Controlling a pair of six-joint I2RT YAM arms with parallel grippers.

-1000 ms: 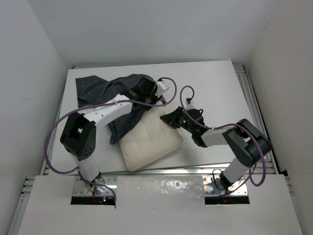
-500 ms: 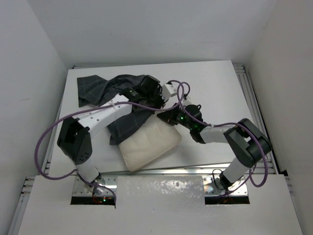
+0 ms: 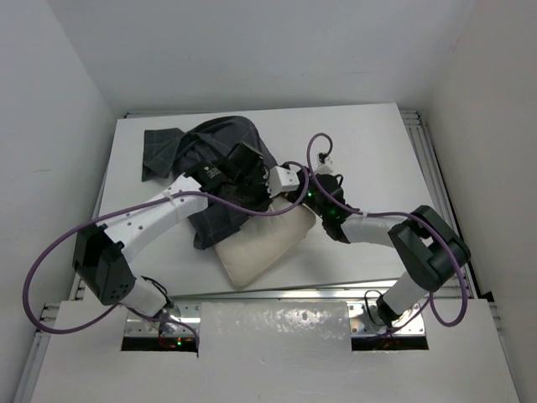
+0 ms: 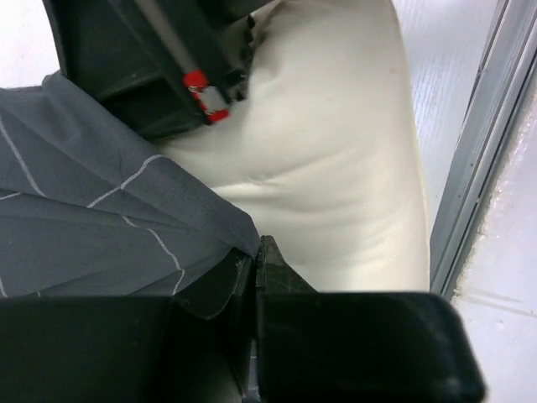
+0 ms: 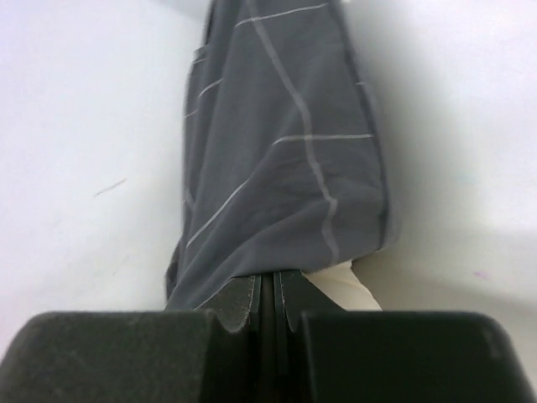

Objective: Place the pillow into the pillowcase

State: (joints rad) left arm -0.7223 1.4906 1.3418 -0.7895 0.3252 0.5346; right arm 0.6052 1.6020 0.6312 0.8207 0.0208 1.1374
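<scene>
Left gripper (image 4: 256,267) is pinching the hem of the pillowcase (image 4: 92,210) with its jaws fully together, right where the cloth is lying over the pillow (image 4: 336,143). The right gripper (image 5: 270,294) is clamping a fold of the same checked cloth, also fully closed, with a sliver of cream showing just beneath it.

Nearest the bases, the pillow's bare end is resting on the table (image 3: 369,151) close to the near edge. Its uncovered part is slanting from near-left up toward far-right. Both grippers are meeting just beside each other at its far-right corner, so the bare cream is lying on the near side of both tools. I judge that the coming pull should be drawing the hem toward the near edge, along that slant.

The left arm is stretching in a long diagonal from its base, wrist over the cloth. The right arm is folding sharply at the elbow, with its forearm pointing left.

Beyond them, the case's bulk is bunching dark toward the far-left. How much pillow is inside it is hidden.
</scene>
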